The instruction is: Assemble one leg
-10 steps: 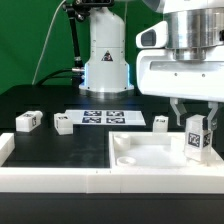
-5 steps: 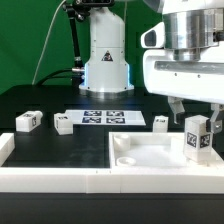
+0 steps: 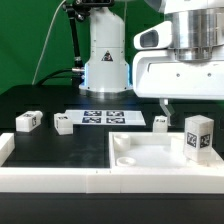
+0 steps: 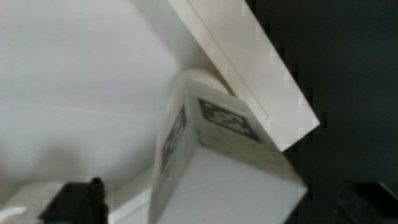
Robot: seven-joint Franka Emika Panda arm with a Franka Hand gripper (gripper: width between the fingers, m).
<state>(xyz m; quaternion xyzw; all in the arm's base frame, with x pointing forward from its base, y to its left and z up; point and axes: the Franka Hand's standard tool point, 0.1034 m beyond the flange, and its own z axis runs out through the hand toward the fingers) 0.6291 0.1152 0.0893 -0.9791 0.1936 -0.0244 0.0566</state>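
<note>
**One leg standing on the panel, gripper holding nothing**

The gripper (image 3: pixel 192 108) is hovering directly above the leg (image 3: pixel 199 137). Its fingers (image 3: pixel 164 106) are spreading wide and are gripping nothing. In the exterior view only one finger is showing, reaching down beside the small block. In the wrist view the leg (image 4: pixel 222 145) is lying in the middle of the picture, and the dark fingertips (image 4: pixel 80 198) are sitting well clear of its faces on either side.

The leg is standing upright, straight beneath the hand, on a corner of the large flat white panel (image 3: pixel 150 160). It is staying up with no support from the gripper, so placing this one part is looking essentially done. The base of the leg is hidden from both cameras, so I cannot tell whether it is fully seated or tightened into its corner socket.

Three more legs are waiting on the dark table. One (image 3: pixel 161 122) is lying just beside the visible finger and lower down. The other two (image 3: pixel 64 124) (image 3: pixel 27 121) are lying well away from the hand, past the marker board (image 3: pixel 100 117). What is probably remaining is closing on the leg again and turning it further to screw it in.
</note>
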